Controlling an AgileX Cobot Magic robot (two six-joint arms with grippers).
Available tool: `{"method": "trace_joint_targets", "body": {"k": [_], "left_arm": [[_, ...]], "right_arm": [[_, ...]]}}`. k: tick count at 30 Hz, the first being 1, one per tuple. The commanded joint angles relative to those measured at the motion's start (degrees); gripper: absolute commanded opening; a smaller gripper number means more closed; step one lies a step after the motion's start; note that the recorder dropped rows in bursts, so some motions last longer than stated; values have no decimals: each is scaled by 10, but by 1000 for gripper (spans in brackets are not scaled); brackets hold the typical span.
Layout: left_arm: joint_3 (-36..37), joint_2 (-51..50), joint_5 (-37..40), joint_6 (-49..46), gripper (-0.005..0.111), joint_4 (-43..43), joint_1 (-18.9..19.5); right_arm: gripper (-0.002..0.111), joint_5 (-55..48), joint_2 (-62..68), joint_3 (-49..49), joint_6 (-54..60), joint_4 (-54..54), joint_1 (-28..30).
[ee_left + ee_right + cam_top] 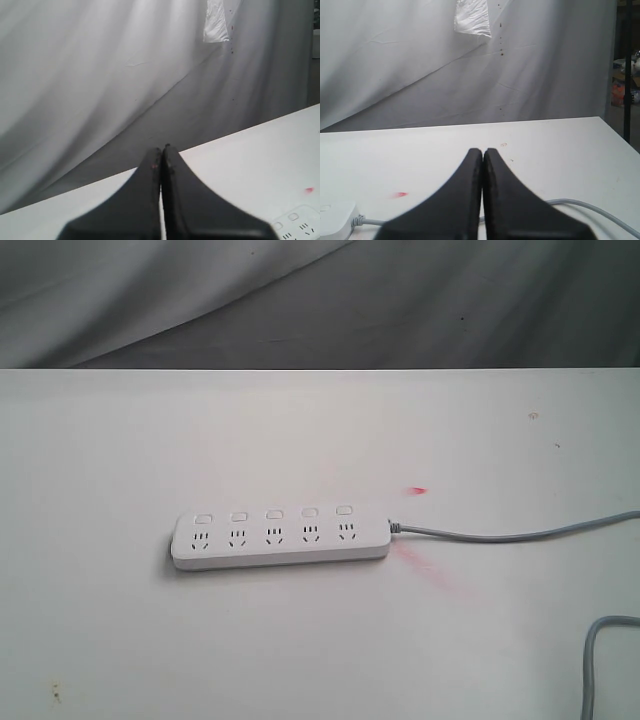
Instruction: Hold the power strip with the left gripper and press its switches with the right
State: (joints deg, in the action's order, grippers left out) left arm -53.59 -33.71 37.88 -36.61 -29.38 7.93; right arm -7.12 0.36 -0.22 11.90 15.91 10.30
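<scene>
Power strip (280,540) lies flat at centre of table (320,660), long axis left-right, nothing touching it. Switches (273,513) in a row along far edge. Grey cord (500,536) exits right end. Left gripper (161,148): jaws pressed together, empty. Right gripper (483,150): likewise pressed together, empty.

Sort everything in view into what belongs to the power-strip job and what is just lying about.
Job: power strip, its five switches, its grey cord, left hand and right hand, both shut, neither on the strip.

Lying about: red smears on the white table, backdrop cloth, white scrap hanging on it.
</scene>
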Motion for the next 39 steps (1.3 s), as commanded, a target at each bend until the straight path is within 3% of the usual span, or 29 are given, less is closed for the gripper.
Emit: {"method": "trace_joint_targets", "body": {"k": [1, 3, 6, 8, 12, 16, 23, 26, 28, 33, 39], "left_arm": [[1, 14, 0, 6, 1, 27, 1], [1, 28, 3, 15, 1, 79, 1], [6, 77, 63, 111, 1, 147, 1], [43, 114, 37, 125, 1, 169, 1], [237, 210, -220, 150, 1, 161, -26], [346, 248, -293, 207, 1, 161, -58], [501, 317, -299, 217, 1, 161, -62], [534, 337, -299, 217, 1, 163, -62], [536, 337, -299, 216, 1, 164, -62], [536, 337, -207, 216, 1, 164, -62], [536, 337, -211, 216, 1, 164, -62]], "right_arm": [[0, 0, -4, 2, -2, -1, 4], [0, 0, -4, 2, -2, -1, 4], [0, 0, -4, 2, -2, -1, 4], [0, 0, -4, 2, -2, -1, 4], [0, 0, -4, 2, -2, -1, 4], [0, 0, -4, 2, -2, -1, 4], [0, 0, -4, 2, -2, -1, 4], [0, 0, -4, 2, -2, -1, 4], [0, 0, -4, 2, -2, -1, 4], [0, 0, -4, 2, -2, -1, 4], [0, 0, -4, 2, -2, -1, 4]]}}
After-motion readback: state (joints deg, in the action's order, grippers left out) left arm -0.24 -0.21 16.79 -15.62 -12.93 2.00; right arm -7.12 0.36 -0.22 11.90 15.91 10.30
